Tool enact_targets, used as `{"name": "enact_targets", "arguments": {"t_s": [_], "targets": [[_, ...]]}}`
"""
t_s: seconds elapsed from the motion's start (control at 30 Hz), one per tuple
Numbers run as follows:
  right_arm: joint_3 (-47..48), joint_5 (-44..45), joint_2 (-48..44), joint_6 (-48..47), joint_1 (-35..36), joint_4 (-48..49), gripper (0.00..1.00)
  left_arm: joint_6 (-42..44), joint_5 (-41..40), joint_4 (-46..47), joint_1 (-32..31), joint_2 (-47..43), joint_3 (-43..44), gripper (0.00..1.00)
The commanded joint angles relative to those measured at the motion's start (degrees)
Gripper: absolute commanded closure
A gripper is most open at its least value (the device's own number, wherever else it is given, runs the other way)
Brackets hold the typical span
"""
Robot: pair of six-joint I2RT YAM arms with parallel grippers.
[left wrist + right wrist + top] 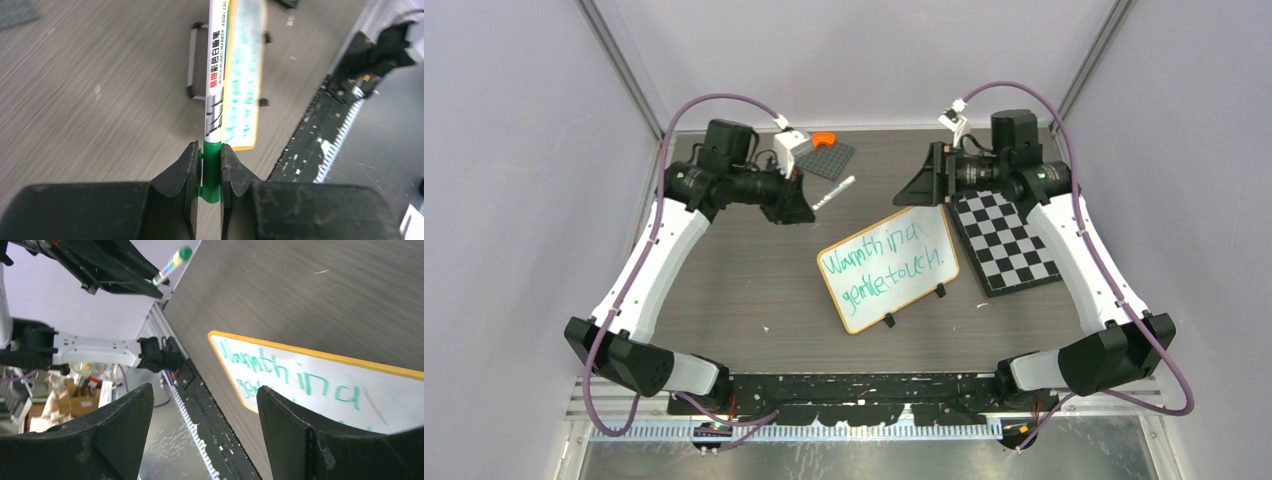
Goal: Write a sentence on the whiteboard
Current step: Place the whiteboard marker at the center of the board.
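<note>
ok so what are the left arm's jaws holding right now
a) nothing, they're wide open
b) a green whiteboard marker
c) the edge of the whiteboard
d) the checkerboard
b: in the left wrist view the left jaws are shut on the green end of the marker, and the top view shows the whiteboard standing apart from them on the table.

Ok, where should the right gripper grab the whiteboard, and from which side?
Likely the whiteboard by its thin frame at the right short edge, right gripper coming from the right: it stands propped at a slant, so only the rim fits, and black clips crowd the near edge.
</note>
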Motion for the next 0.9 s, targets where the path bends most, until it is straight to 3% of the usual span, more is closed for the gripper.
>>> {"name": "enact_targets", "arguments": {"t_s": [0.0, 0.13, 0.33, 0.5, 0.7, 0.87], "targets": [[0.90, -0.68, -2.84, -5.99, -5.26, -4.01, 0.20, 3.31, -1.02, -0.08, 9.34, -0.72, -3.45, 1.00], [-1.78, 0.53, -4.27, -11.41, -10.45, -8.50, 0.20, 8.20, -2.39, -1.46, 17.77, 0.38, -8.36, 1.00], [-5.63, 2.06, -4.85, -19.07, -18.95, -13.17, 0.20, 14.38, -8.94, 3.01, 25.64, 2.32, -19.01, 1.00], [-9.43, 3.76, -5.87, -21.67, -23.39, -13.34, 0.20, 17.80, -14.23, 6.98, 27.22, 6.41, -25.42, 1.00], [-12.06, 5.05, -7.10, -22.92, -23.97, -13.32, 0.20, 19.04, -16.78, 11.24, 27.22, 11.60, -28.86, 1.00], [-12.60, 5.21, -7.18, -23.77, -24.08, -14.09, 0.20, 20.10, -19.29, 14.71, 27.21, 14.57, -31.42, 0.92]]}}
